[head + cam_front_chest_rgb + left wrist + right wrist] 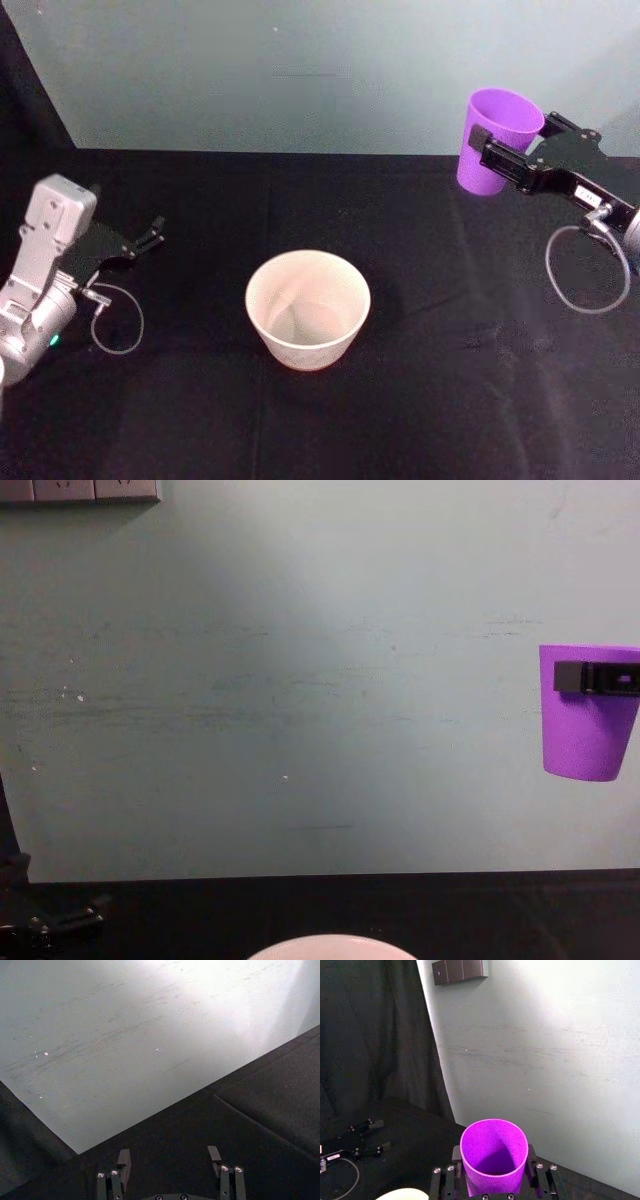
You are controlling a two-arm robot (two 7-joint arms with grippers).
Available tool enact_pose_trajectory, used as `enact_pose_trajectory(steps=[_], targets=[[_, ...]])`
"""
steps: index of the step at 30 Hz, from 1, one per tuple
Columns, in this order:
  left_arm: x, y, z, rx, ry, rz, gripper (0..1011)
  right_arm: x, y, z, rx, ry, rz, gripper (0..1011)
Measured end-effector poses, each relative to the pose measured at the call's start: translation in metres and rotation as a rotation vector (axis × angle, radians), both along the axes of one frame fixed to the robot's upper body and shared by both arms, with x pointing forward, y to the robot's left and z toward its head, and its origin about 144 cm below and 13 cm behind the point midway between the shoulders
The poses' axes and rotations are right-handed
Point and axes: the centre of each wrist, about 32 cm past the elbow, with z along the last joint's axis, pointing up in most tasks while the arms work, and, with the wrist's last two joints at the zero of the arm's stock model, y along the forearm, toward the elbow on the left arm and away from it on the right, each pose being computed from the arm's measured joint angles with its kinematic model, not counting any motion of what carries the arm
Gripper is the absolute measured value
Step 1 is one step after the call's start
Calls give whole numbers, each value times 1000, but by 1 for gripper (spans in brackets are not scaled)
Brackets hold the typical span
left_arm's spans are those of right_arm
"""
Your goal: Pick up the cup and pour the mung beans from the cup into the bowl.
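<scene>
The purple cup [482, 172] hangs upright in the air over the table's far right. My right gripper [512, 135] is shut on it, one finger on each side of its body. In the right wrist view the cup [485, 1180] sits between the fingers [456, 1156], and the inside that shows is plain purple. The mung beans are out of view. From the chest the cup [585, 735] floats high against the wall. The pale bowl [305, 355] stands at the table's middle, well left of the cup and lower, its inside bare. My left gripper [152, 232] rests open at the left.
A black cloth [450, 400] covers the table. A pale green wall [300, 70] rises behind the far edge, with a dark curtain [375, 1035] at the left. Cable loops hang from both wrists [588, 270].
</scene>
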Motion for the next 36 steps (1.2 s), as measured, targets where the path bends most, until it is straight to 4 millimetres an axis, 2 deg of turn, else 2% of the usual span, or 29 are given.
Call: enact_pose_trajectory(steps=[36], targets=[[0, 0, 0, 0, 0, 0, 1000, 0, 0, 0, 0, 0, 0, 729]])
